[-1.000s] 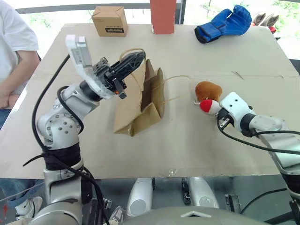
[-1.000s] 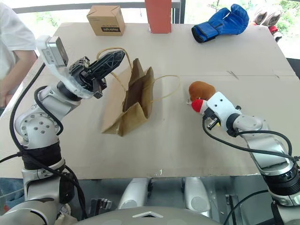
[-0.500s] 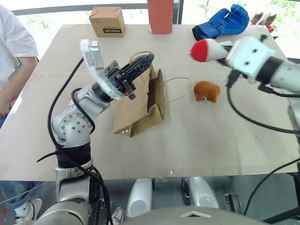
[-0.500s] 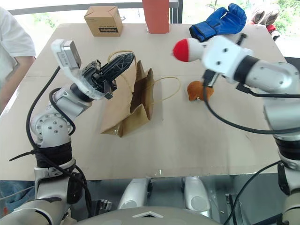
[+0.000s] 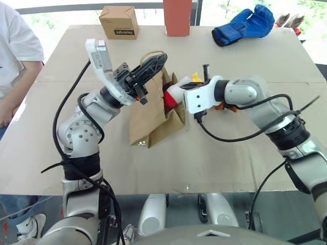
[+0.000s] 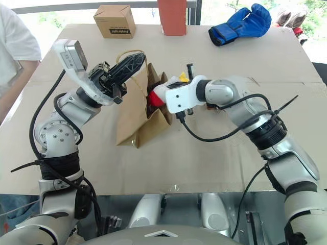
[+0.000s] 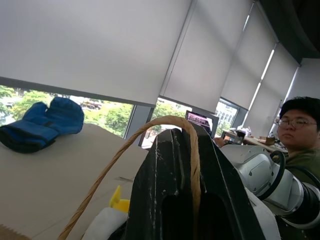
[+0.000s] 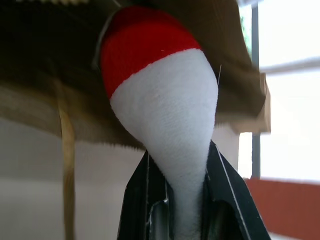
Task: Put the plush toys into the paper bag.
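The brown paper bag (image 5: 149,118) lies on the table with its mouth facing right. My left gripper (image 5: 155,64) is shut on one looped handle (image 7: 116,163) and holds it up, keeping the mouth open. My right gripper (image 5: 180,93) is shut on the white rocket plush (image 8: 167,105). The rocket's red nose (image 5: 169,99) pokes into the bag's opening, and a yellow fin (image 5: 195,78) sticks up behind the gripper. A sliver of the brown plush toy (image 6: 212,106) shows on the table under my right forearm, mostly hidden by it.
A small cardboard box (image 5: 119,22), a red-brown upright block (image 5: 178,15) and a blue boxing glove (image 5: 244,25) sit along the table's far edge. A person in a white shirt (image 5: 15,56) stands at the left edge. Bare tabletop lies in front of the bag.
My right arm lifted the rocket from beside the brown toy, swung left and brought its nose down into the bag's mouth. The left gripper kept holding the handle.
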